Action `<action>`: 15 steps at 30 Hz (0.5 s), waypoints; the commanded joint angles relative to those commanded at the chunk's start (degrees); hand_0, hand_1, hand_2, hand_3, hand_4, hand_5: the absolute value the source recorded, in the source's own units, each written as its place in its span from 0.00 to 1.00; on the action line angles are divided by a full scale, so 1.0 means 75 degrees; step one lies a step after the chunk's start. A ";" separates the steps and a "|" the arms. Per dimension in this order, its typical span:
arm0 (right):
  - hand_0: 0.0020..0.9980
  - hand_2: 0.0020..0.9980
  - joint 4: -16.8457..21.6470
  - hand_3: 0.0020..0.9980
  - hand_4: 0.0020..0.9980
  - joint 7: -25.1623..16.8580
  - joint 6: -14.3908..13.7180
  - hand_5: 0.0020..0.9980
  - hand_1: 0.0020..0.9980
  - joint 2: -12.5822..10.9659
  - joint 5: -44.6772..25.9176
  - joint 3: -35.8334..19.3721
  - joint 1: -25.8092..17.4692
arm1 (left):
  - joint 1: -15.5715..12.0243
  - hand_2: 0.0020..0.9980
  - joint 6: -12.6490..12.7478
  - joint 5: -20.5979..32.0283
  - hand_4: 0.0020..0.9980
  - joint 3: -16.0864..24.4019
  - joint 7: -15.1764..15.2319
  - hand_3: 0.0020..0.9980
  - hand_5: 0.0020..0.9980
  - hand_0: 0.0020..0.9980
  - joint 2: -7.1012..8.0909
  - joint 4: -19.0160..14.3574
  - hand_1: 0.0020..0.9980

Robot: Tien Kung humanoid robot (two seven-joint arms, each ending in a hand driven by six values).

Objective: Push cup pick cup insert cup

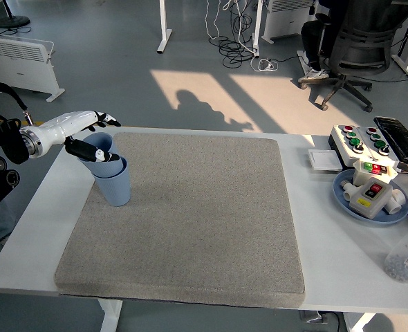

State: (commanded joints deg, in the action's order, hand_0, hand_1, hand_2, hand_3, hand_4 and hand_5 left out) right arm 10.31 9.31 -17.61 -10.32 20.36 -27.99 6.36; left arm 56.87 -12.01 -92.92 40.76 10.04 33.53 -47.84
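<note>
Left hand (86, 135) releases upper cup (99, 146), nested in lower cup (114, 185).

Mat (190, 214) lies on the table (328, 235), covering its middle and left. Lower cup (114, 183) stands upright on the mat's far-left part; upper cup (97, 147) sits tilted inside it. My left hand (86, 135) is at the upper cup's rim. Right of the mat: button box (356, 140) far back, plate (346, 197) in front of it, bottle (406, 257) nearest the front edge.

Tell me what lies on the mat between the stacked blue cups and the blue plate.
Head view: nothing lies between the blue cups and blue plate, only bare grey mat and white table.
</note>
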 joint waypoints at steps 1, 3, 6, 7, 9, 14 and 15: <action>0.69 0.63 0.0000 0.55 0.10 0.0000 0.0000 0.41 0.58 0.0000 0.0004 -0.0004 0.0000 | -0.0006 1.00 0.0053 -0.0008 1.00 -0.0022 -0.0003 0.91 0.62 1.00 -0.0006 0.0012 1.00; 0.69 0.63 0.0000 0.55 0.10 0.0003 0.0001 0.41 0.58 -0.0001 0.0020 -0.0013 0.0002 | -0.0017 1.00 0.0126 -0.0033 1.00 -0.0050 -0.0011 0.94 0.64 1.00 -0.0016 0.0044 1.00; 0.69 0.63 0.0000 0.55 0.10 0.0001 0.0000 0.41 0.58 -0.0001 0.0012 -0.0010 -0.0001 | -0.0042 1.00 0.0236 0.0002 1.00 -0.0043 -0.0023 0.94 0.64 1.00 -0.0021 0.0068 1.00; 0.69 0.63 0.0000 0.55 0.10 0.0000 0.0000 0.41 0.58 -0.0001 0.0007 -0.0008 -0.0003 | -0.0050 1.00 0.0260 0.0016 1.00 -0.0034 -0.0026 0.94 0.64 1.00 -0.0021 0.0071 1.00; 0.69 0.63 0.0000 0.55 0.10 0.0002 0.0001 0.41 0.58 -0.0002 0.0017 -0.0015 -0.0006 | -0.0080 1.00 0.0340 0.0092 1.00 0.0008 -0.0017 0.95 0.68 1.00 -0.0019 0.0060 1.00; 0.69 0.63 0.0000 0.55 0.10 0.0002 -0.0001 0.41 0.58 -0.0001 0.0010 -0.0016 -0.0023 | -0.0278 1.00 0.1007 0.0775 1.00 0.0247 -0.0221 0.95 0.68 1.00 -0.0028 -0.0095 1.00; 0.69 0.63 0.0000 0.55 0.10 0.0004 -0.0002 0.41 0.58 -0.0001 0.0019 -0.0026 -0.0027 | -0.0371 0.99 0.1203 0.1057 0.87 0.0351 -0.0287 0.88 0.84 0.96 -0.0038 -0.0156 0.96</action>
State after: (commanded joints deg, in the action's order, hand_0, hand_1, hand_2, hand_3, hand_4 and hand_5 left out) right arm 10.31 9.34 -17.63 -10.32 20.51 -28.18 6.16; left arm 54.09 -2.98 -84.99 43.40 7.88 33.25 -49.01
